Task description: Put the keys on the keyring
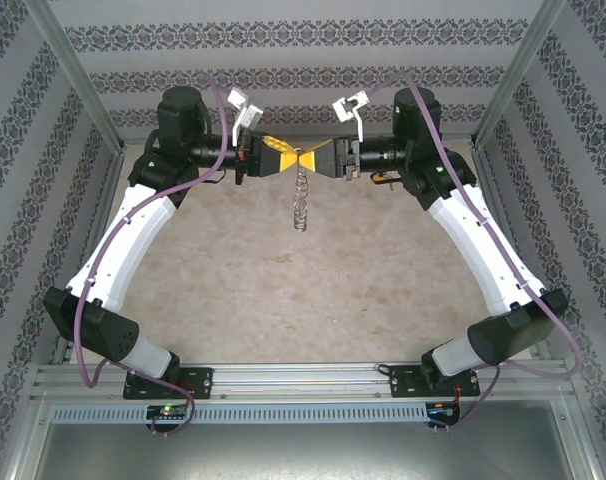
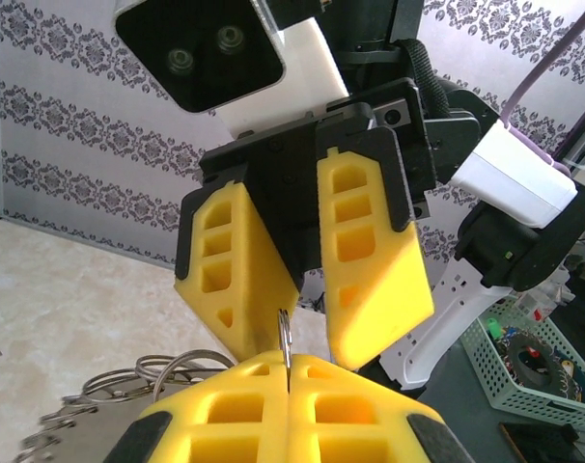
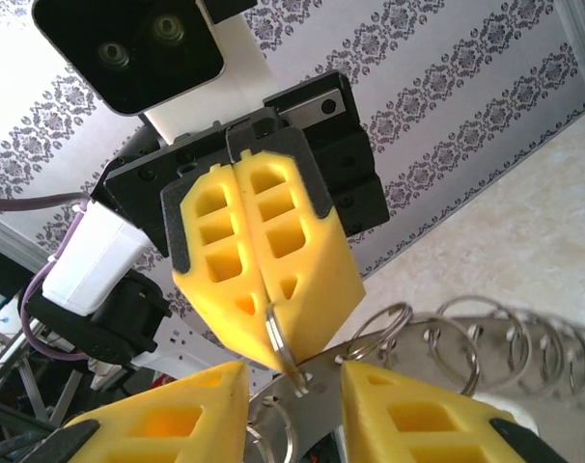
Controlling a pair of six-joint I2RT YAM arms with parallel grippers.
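Note:
High over the back of the table my two grippers meet tip to tip. My left gripper [image 1: 293, 160] [image 2: 288, 365] is shut on the keyring [image 2: 285, 333] [image 3: 277, 336], a thin grey ring seen edge-on. A string of linked rings [image 1: 299, 205] [image 3: 457, 333] hangs from it. My right gripper [image 1: 315, 160] [image 3: 292, 381] faces it with its fingers [image 2: 370, 270] apart. Between them lies a flat silver metal piece [image 3: 317, 410] with holes, possibly one of the keys. The ring's lower end meets a hole in it. I cannot tell whether the fingers touch it.
The beige marbled tabletop [image 1: 303, 290] lies below the hanging rings. Patterned walls and aluminium posts [image 1: 78, 75] close in the cell. A green mesh basket [image 2: 486, 352] with small items stands beyond the table in the left wrist view.

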